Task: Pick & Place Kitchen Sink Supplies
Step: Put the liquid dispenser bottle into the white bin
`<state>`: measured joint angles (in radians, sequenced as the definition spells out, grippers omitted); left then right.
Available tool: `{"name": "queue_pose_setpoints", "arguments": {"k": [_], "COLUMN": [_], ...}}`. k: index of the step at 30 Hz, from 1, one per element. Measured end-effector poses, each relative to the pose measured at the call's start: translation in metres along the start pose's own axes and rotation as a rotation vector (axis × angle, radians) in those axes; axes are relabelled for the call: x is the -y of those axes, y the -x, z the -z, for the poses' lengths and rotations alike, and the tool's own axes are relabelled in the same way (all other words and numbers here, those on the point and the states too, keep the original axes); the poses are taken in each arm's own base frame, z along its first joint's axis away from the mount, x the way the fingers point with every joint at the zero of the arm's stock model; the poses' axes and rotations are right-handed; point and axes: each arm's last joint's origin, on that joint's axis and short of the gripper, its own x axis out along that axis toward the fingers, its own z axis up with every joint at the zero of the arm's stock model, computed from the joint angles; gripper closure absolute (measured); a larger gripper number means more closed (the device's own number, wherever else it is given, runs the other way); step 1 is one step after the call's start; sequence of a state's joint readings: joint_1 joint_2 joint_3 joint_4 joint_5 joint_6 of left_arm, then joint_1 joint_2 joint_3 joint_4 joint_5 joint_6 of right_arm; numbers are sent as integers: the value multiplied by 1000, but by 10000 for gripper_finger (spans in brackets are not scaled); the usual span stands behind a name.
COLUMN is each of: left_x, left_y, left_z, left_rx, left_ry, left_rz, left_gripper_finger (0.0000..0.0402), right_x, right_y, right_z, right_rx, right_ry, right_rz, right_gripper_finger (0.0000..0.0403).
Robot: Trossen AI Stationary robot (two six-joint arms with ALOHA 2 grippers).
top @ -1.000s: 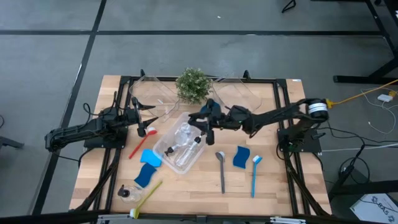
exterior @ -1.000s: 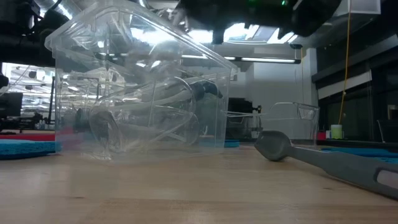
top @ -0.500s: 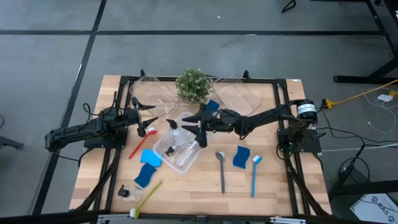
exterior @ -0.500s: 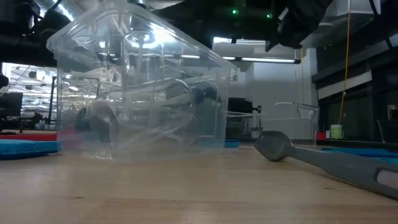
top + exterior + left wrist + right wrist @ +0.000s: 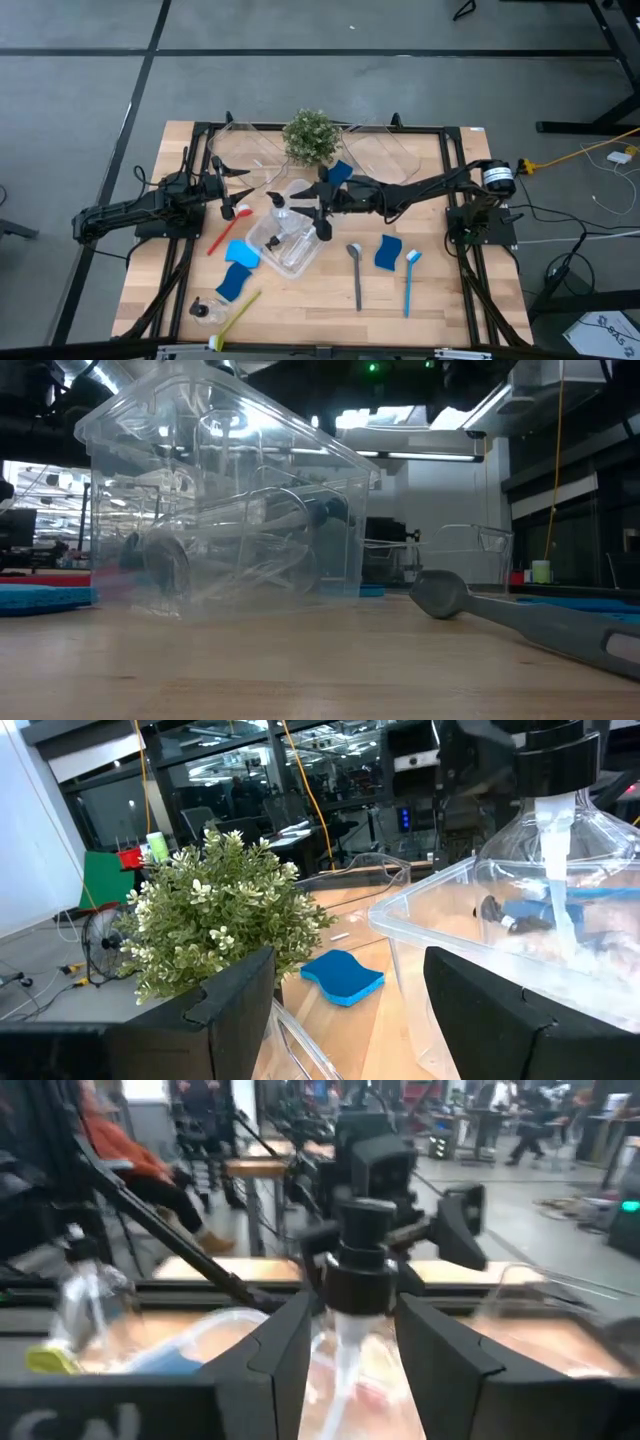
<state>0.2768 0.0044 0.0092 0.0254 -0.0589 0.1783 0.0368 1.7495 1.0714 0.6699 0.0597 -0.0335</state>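
Note:
A small clear pump bottle (image 5: pixel 362 1270) with a black top stands upright just beyond the fingertips of my right gripper (image 5: pixel 355 1342), which is part open and not holding it. My right gripper (image 5: pixel 300 207) reaches level from the table's right over the clear bin (image 5: pixel 292 245) at mid-table. From the left wrist view the bottle (image 5: pixel 550 780) stands in the bin, its top above the rim. The bin (image 5: pixel 220 510) has more clear bottles lying in it. My left gripper (image 5: pixel 345 1010) waits open at the table's left (image 5: pixel 232 196), apart from everything. My right gripper points its two parted fingers at the bottle's neck, just under the black collar (image 5: pixel 358 1302). The fingers come level from the table's right. The bottle is upright, its pump top above the fingertips and its clear body (image 5: pixel 560 870) standing down in the bin.
On the table lie a red brush (image 5: pixel 224 226), blue sponges (image 5: pixel 242 253) (image 5: pixel 387 252) (image 5: pixel 340 170), a grey brush (image 5: pixel 355 272), a blue brush (image 5: pixel 410 282), a yellow-green brush (image 5: pixel 238 313) and a bottle (image 5: pixel 204 311). A potted plant (image 5: pixel 309 136) and two clear bins (image 5: pixel 248 148) (image 5: pixel 385 150) stand at the far edge.
My right gripper has moved toward the table's left, out over the bin, and has sunk a little. The bottle's clear body now shows inside the bin's upper part in the low view.

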Motion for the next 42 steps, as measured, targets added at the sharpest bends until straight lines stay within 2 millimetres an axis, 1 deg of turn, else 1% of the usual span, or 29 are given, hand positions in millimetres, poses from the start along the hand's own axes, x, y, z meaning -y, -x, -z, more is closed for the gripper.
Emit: {"name": "queue_pose_setpoints", "arguments": {"k": [4, 7, 10, 13, 17, 22, 26, 29, 35, 39, 42], "left_x": [0, 0, 0, 0, 0, 0, 0, 0, 0, 0, 0], "left_y": [0, 0, 0, 0, 0, 0, 0, 0, 0, 0, 0], "left_z": [0, 0, 0, 0, 0, 0, 0, 0, 0, 0, 0], "left_rx": [0, 0, 0, 0, 0, 0, 0, 0, 0, 0, 0], "left_ry": [0, 0, 0, 0, 0, 0, 0, 0, 0, 0, 0], "left_rz": [0, 0, 0, 0, 0, 0, 0, 0, 0, 0, 0], "left_gripper_finger": [151, 151, 151, 151, 151, 151, 151, 151, 151, 151, 151], "right_x": [0, -1, -2, -2, -3, -3, -3, -4, -5, -6, -6], "right_y": [5, 5, 3, -1, -7, -15, -22, -26, -37, -45, -49], "right_z": [-4, -5, -10, -20, -31, -31, -31, -29, -30, -22, -20], "right_rx": [-40, -28, -28, -37, -110, -158, -153, -158, -145, -169, -172], "right_ry": [53, 51, 58, 60, 60, 53, 39, 41, 36, 34, 11], "right_rz": [76, 36, 15, 4, 0, 31, 35, 34, 25, 25, 27], "right_gripper_finger": [273, 281, 279, 259, 209, 142, 108, 99, 97, 97, 97]}}
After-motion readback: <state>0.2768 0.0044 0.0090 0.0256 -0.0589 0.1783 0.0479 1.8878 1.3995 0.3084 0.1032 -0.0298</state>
